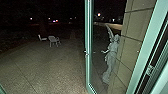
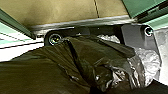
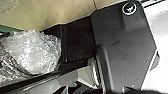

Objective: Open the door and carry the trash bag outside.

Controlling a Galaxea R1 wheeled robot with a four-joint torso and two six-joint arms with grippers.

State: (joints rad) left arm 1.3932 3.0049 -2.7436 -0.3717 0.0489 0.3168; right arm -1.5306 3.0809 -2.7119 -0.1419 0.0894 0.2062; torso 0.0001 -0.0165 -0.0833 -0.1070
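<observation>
While one green-framed glass door (image 1: 88, 50) is standing open ahead of the robot, one dark trash bag (image 2: 75, 62) is hanging or lying close to the robot's own body; which of the two, I cannot tell. The bag is spreading in loose folds across part of the robot's dark base plate (image 3: 122, 37), where two round fittings are showing in the left wrist view and one in the right. At one end of the bag, clear crumpled plastic (image 3: 32, 52) is bulging out beside the plate. Whether the left tool (image 2: 127, 90) or the right tool (image 3: 107, 90) is open, closed or gripping the bag, I cannot tell.

Beyond the doorway, paved ground (image 1: 50, 70) is stretching away into the dark. Two pale chairs are standing on it, far off to the left: one chair (image 1: 53, 40) is facing about with its legs showing, and the other chair (image 1: 42, 38) is sitting just beside it, farther left. On the right, one pale statue (image 1: 112, 57) with a raised wing is standing upright behind the door's glass, near one tiled wall (image 1: 133, 30). Nearer on the right, one green door frame (image 1: 147, 42) is slanting upward, and several small lights (image 1: 55, 21) are glowing in the far distance.
</observation>
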